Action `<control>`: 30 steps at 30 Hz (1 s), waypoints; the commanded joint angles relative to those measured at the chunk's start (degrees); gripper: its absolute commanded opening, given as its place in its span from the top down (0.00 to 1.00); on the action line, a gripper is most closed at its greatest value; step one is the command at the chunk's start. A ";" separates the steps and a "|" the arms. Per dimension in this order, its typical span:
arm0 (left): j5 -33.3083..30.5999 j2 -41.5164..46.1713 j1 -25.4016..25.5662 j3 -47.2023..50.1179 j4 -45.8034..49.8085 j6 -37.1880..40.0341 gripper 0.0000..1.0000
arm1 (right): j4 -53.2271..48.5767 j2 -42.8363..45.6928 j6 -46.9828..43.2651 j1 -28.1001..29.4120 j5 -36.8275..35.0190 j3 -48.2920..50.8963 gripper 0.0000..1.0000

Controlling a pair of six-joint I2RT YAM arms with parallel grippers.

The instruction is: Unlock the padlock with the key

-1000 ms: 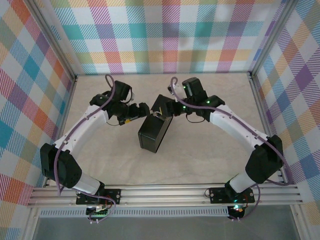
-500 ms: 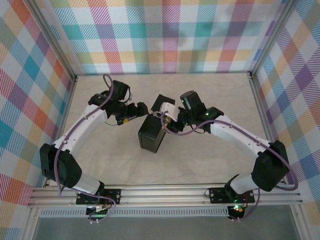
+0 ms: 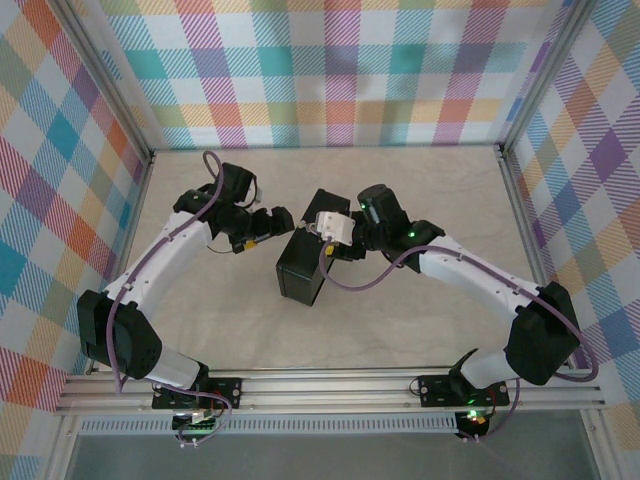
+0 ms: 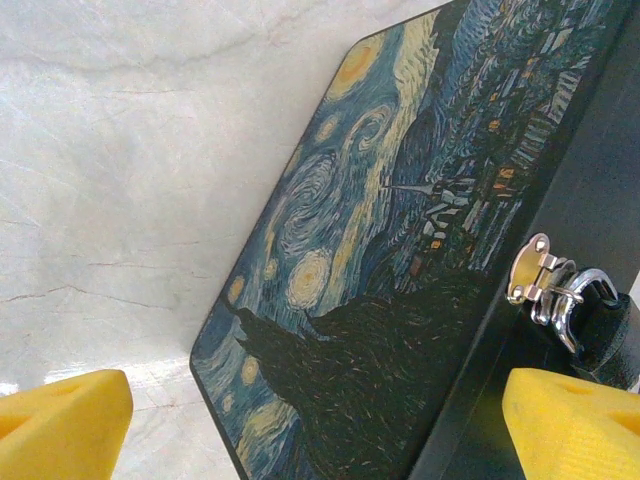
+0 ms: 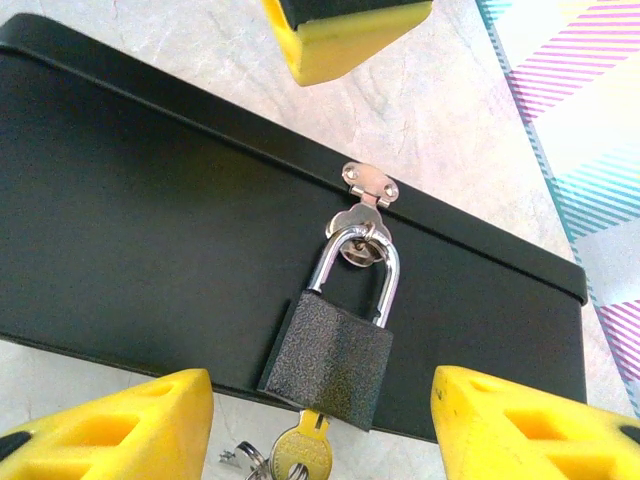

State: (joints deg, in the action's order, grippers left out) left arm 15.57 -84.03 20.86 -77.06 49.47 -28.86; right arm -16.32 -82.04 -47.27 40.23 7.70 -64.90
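Bare, pale marbled table (image 3: 400, 320) surrounds the tin box (image 3: 305, 268), which sits well clear of the walls (image 3: 330, 70). The box is smooth black metal, its lid (image 4: 400, 250) painted in swirls. A grainy black padlock (image 5: 335, 355) hangs from the hasp (image 5: 368, 185), the key (image 5: 300, 455) in its underside. The right gripper (image 5: 325, 425) holds its fingers apart, flanking the padlock and touching nothing; the left gripper (image 4: 318, 420) gapes wide, empty.
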 commanded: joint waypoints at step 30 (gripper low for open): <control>2.36 1.66 -0.45 2.85 0.73 2.49 0.07 | -6.07 -6.29 -2.33 -0.14 5.79 -9.45 0.49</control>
State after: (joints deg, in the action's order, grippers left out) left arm 17.08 -83.88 20.84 -75.11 49.45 -27.38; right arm -19.79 -87.90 -51.03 40.47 9.47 -71.44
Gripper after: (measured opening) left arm 0.933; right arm 0.505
